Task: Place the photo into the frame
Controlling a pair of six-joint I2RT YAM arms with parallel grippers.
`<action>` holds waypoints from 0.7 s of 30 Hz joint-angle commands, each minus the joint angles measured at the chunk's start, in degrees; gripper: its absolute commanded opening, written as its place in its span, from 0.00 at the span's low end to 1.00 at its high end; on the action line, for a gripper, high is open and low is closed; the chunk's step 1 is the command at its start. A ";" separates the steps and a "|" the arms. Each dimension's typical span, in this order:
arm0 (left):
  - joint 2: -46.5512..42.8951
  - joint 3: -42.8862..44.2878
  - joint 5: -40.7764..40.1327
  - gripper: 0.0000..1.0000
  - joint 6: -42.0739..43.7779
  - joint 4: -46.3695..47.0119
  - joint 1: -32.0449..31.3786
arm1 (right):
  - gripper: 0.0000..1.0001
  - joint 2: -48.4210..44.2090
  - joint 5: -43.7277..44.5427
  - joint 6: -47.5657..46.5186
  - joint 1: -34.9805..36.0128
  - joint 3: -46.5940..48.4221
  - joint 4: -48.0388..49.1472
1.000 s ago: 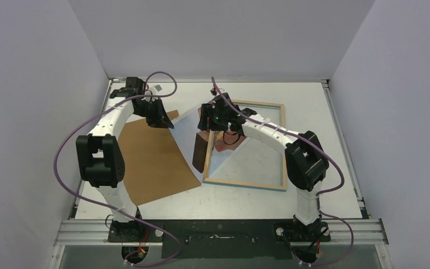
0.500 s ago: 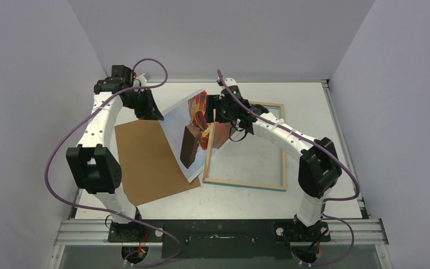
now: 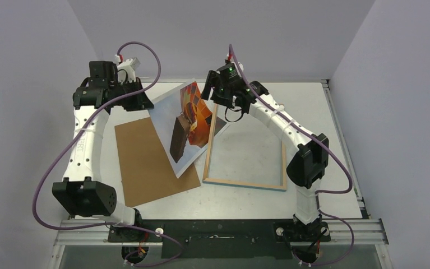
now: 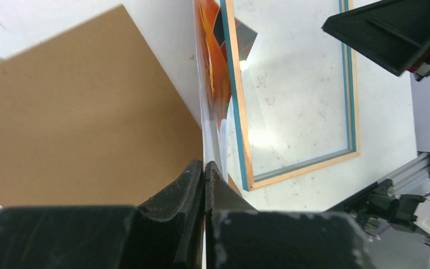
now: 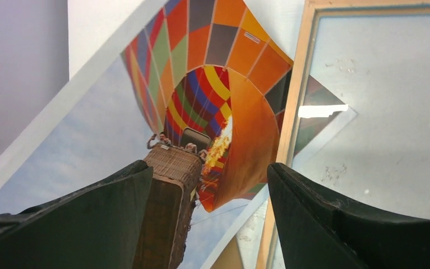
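Photo (image 3: 181, 126) hangs tilted above the desk (image 3: 313, 112), its low corner over the brown board (image 3: 145, 162) and its right side under the frame's (image 3: 245, 182) left rail. The left claw (image 4: 204, 167) is pinched tight on the photo's thin edge. The right claw (image 5: 209, 171) is spread wide above the balloon print and holds nothing. Below, the frame lies flat, wood side up, just beside the board. Pale grey walls (image 3: 201, 33) close in the white desk at the left, right and far end.
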 commanded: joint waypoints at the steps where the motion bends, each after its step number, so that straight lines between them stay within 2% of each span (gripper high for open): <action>1: -4.15 1.05 -2.07 0.00 5.31 8.38 -0.34 | 0.76 0.75 -2.90 9.46 -0.43 5.02 -5.68; 6: -4.72 5.60 -3.28 0.00 7.25 9.81 -0.42 | 0.76 0.06 -4.55 12.95 -0.51 6.75 -4.14; 11: -6.94 6.77 -4.29 0.00 10.72 13.44 -0.42 | 0.77 -2.46 -5.86 16.58 -1.07 4.56 0.76; 21: -7.27 12.09 -4.29 0.00 13.29 19.31 -0.84 | 0.77 -4.79 -8.31 28.93 -4.15 6.16 4.05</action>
